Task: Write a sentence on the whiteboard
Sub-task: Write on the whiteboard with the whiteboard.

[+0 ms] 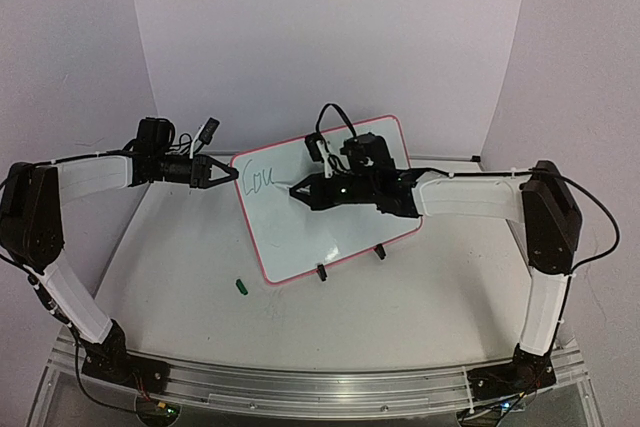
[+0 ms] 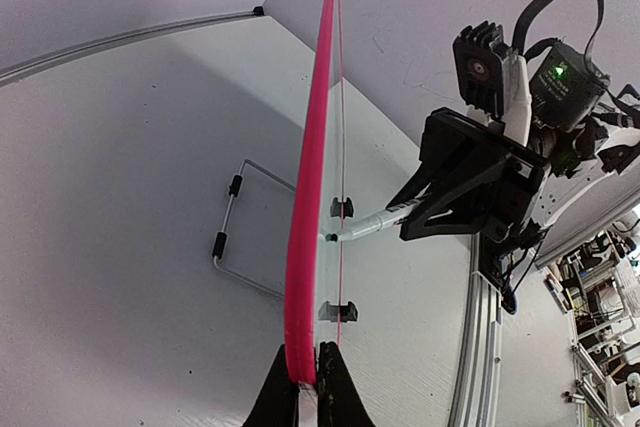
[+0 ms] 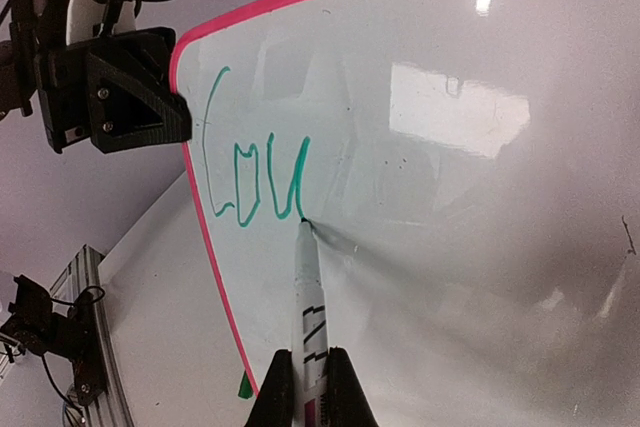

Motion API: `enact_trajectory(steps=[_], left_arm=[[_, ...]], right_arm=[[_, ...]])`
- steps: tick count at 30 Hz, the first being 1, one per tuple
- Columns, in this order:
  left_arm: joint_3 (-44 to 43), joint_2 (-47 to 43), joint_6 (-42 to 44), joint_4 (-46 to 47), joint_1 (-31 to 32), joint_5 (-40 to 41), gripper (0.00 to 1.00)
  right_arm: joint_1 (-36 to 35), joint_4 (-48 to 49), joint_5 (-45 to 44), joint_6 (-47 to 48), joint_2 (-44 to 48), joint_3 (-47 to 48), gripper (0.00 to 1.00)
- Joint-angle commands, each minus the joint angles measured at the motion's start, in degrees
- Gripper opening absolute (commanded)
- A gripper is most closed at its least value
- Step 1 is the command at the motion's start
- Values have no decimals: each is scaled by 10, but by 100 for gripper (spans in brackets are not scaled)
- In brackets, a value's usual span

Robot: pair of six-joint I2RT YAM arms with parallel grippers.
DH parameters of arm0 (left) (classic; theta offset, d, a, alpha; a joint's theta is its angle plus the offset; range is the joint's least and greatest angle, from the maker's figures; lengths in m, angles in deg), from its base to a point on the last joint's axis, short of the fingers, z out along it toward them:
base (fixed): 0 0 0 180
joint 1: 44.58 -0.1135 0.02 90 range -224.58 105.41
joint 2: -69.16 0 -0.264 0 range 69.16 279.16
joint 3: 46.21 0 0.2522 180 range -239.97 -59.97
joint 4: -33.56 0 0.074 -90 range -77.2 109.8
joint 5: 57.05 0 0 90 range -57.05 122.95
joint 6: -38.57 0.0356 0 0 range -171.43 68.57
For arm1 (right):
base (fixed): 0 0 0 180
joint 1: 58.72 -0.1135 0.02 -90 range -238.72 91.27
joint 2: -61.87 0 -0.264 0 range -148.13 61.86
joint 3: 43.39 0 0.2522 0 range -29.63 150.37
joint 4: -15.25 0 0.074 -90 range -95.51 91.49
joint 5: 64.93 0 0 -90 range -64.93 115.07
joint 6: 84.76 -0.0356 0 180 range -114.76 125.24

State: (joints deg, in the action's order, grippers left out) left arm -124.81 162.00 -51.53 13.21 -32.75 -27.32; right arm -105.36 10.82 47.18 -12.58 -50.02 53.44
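Right fingers (image 3: pixel 275 402) on marker (image 3: pixel 308 307) at "Cou" (image 3: pixel 255 182)

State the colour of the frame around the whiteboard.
Bright pink-red. The whiteboard frame shows best in the left wrist view, seen edge-on.

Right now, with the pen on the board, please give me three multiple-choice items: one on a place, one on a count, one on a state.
1. Where is the tip of the marker?
A) on the whiteboard, at the foot of the last letter
B) in the air
C) on a black clip foot

2. How many green letters are written?
A) one
B) three
C) seven

3. How is the left gripper?
A) open, off the board
B) shut on the marker
C) shut on the whiteboard's edge

Key:
1 A, the right wrist view shows the tip touching below the "u".
2 B, "Cou" reads there.
3 C, its fingers pinch the pink frame.
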Motion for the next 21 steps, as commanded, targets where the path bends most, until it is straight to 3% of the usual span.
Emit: enact_trajectory(steps=[1,9,21], left_arm=[[-7,-13,42,-12,12,1,0],[-7,-13,42,-12,11,1,0],[-6,-12,43,-13,12,1,0]], right_arm=[[5,-13,-44,12,37,-12,0],[6,10,-14,9,70,-12,0],[5,10,-19,2,23,38,0]])
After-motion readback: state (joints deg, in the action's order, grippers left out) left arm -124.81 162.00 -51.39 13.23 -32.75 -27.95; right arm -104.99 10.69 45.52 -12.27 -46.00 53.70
